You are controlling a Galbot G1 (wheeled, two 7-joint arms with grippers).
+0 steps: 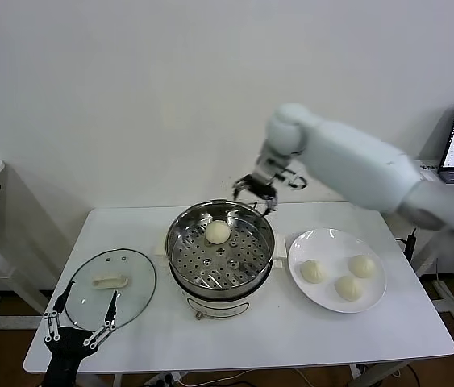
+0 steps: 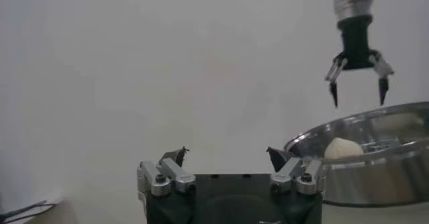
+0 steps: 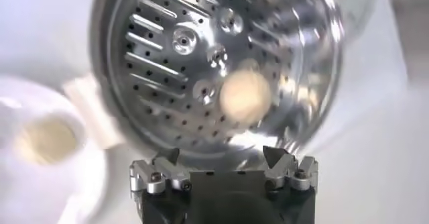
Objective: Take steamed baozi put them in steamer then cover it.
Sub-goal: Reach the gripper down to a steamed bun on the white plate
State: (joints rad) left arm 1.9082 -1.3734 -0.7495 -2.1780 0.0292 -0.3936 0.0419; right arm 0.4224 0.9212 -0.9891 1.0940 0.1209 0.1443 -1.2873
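Right claw (image 1: 256, 196): jaws apart, empty, hanging above the steamer's far rim.
Left claw (image 1: 79, 322): jaws apart, empty, raised over the table's near left edge, just by the lid.
Steamer (image 1: 180, 259): mid-table, uncovered, one bun (image 1: 218, 232) on its holed tray, toward the back.
Plate (image 1: 330, 241): right of the steamer, three buns (image 1: 341, 276) on it.
Lid (image 1: 138, 284): flat on the table (image 1: 291, 330), left of the steamer.
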